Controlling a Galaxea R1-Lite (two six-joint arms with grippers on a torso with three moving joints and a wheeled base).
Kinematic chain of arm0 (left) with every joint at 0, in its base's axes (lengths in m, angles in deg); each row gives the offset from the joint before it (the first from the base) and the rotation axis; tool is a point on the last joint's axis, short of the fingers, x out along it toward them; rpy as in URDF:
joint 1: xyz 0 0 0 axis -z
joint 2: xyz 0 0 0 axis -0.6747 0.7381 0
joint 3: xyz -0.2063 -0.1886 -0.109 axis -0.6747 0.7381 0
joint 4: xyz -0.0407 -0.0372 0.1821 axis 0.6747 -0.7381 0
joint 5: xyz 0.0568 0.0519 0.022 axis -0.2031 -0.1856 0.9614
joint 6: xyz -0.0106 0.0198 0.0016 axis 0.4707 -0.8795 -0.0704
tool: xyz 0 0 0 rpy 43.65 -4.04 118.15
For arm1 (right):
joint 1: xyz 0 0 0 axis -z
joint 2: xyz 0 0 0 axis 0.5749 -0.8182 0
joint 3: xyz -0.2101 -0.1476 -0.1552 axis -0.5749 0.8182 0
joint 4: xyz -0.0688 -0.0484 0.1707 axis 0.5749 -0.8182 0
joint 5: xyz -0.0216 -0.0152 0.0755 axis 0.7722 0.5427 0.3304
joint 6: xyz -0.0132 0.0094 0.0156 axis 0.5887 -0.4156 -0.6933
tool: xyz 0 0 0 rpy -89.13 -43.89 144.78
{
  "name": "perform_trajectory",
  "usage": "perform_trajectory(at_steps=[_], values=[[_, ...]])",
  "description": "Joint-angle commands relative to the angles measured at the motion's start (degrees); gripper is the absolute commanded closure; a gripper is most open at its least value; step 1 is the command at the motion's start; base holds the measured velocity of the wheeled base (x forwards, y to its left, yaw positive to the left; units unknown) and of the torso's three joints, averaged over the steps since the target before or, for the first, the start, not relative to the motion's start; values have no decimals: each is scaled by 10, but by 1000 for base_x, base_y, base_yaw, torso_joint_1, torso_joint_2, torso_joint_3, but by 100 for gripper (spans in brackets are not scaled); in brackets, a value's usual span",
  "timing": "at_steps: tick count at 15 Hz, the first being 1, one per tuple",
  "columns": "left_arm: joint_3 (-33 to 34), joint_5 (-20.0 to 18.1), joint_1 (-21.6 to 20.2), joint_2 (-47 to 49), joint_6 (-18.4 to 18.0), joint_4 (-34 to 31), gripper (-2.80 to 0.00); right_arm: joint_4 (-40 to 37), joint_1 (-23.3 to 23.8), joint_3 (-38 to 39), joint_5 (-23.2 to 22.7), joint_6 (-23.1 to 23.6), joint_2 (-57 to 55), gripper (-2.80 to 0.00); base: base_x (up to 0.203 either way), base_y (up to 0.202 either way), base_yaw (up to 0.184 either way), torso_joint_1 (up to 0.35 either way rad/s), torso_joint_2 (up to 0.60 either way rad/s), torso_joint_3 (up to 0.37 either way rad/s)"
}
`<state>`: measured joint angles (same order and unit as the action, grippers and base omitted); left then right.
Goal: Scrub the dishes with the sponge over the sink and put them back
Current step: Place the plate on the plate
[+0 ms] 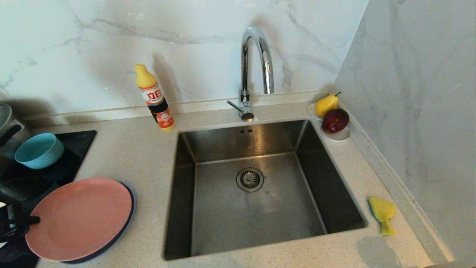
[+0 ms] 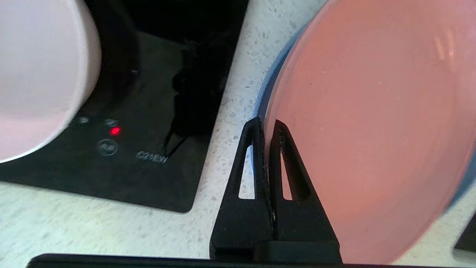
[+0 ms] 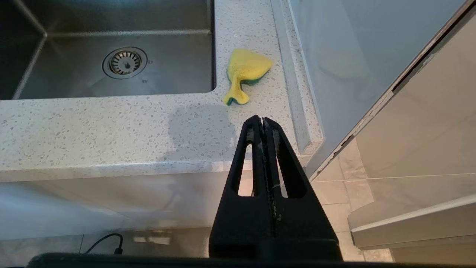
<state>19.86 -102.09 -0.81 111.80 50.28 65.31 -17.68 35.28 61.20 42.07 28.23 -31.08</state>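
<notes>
Salmon-pink matte plate [image 1: 80, 217] tilted on grey-blue plate [image 2: 260, 100] left of steel sink [image 1: 256, 193], left gripper [image 2: 266, 124] pinching its rim to lift; right gripper [image 3: 262, 121] parked, closed, empty.

I've got the salmon-pink plate [image 1: 80, 219] tilted on the grey-blue plate [image 1: 126, 219], left of the sink [image 1: 256, 186]; teal bowl [image 1: 39, 150] upright behind them; pale pink bowl [image 2: 41, 74] just beside the stack; floppy yellow sponge [image 1: 383, 214], green side down, lies on the tabletop right of the steel basin.
</notes>
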Motion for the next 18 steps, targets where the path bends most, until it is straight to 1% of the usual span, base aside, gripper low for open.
perform_trajectory(at_steps=[1,4,6,11,12,15,16,18], values=[[34,-15,0,21,0,46,0,0,0,0,0,0,-1,0,0,0,0,0,0,0],[58,-22,-1,54,0,103,0,0,0,0,0,0,-1,0,0,0,0,0,0,0],[63,-28,-5,72,1,127,0,0,0,0,0,0,-1,0,0,0,0,0,0,0],[66,-29,-6,71,1,128,0,0,0,0,-1,0,-1,0,0,0,0,0,0,0],[64,-30,-6,69,3,127,-280,0,0,0,0,0,-1,0,0,0,0,0,0,0],[56,-48,-7,51,9,120,-280,0,0,0,-1,0,-1,0,0,0,0,0,0,0],[54,-52,-7,38,16,119,-280,0,0,0,0,0,-1,0,0,0,0,0,0,0],[34,-53,-7,13,46,112,-280,0,0,0,0,0,-1,0,0,0,0,0,0,0]])
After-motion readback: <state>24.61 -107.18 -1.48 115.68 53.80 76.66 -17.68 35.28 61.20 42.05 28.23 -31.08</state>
